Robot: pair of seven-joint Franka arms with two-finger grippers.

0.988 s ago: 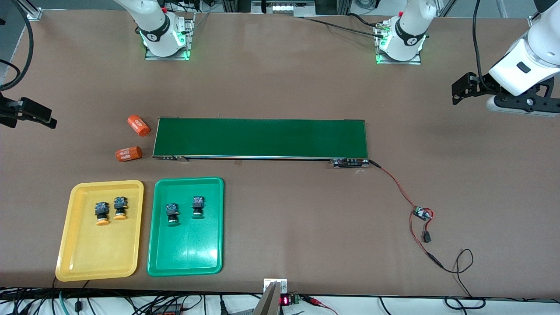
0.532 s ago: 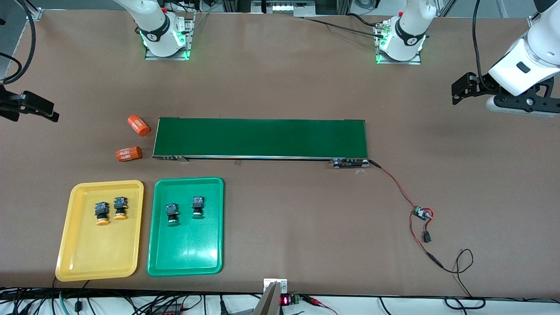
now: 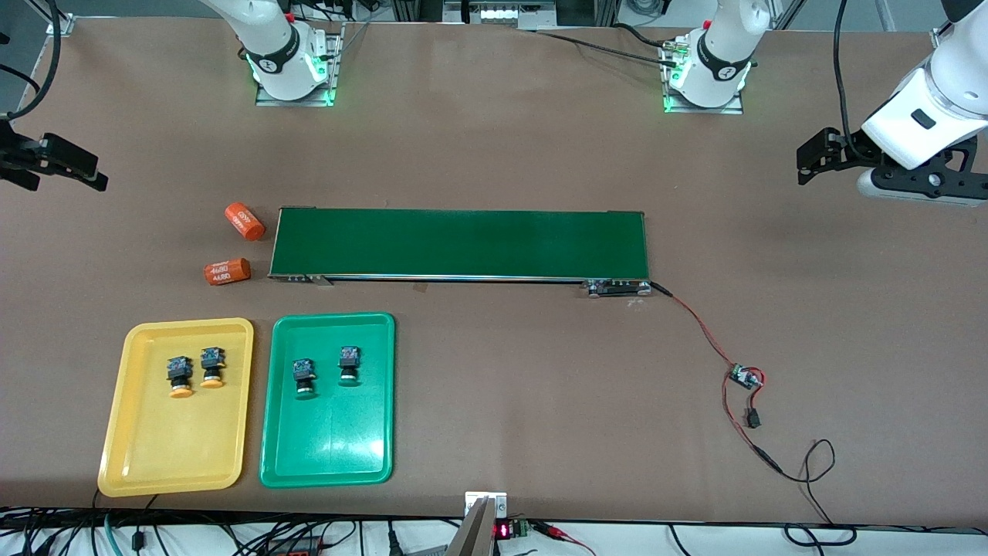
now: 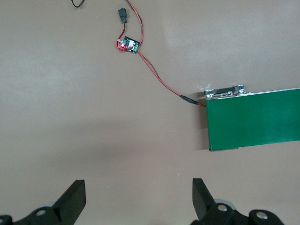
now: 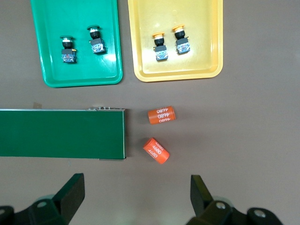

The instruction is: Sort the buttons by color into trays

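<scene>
Two yellow-capped buttons lie in the yellow tray. Two green-capped buttons lie in the green tray beside it. The right wrist view shows the same: the green buttons in the green tray, the yellow ones in the yellow tray. My right gripper hangs open and empty over bare table at the right arm's end. My left gripper waits open and empty over bare table at the left arm's end.
A long dark-green conveyor belt crosses the middle of the table. Two orange cylinders lie by its end toward the right arm. A red and black wire runs from its other end to a small circuit board.
My right gripper has drifted toward the edge where the bases stand. The left arm, buttons and trays have not moved.
</scene>
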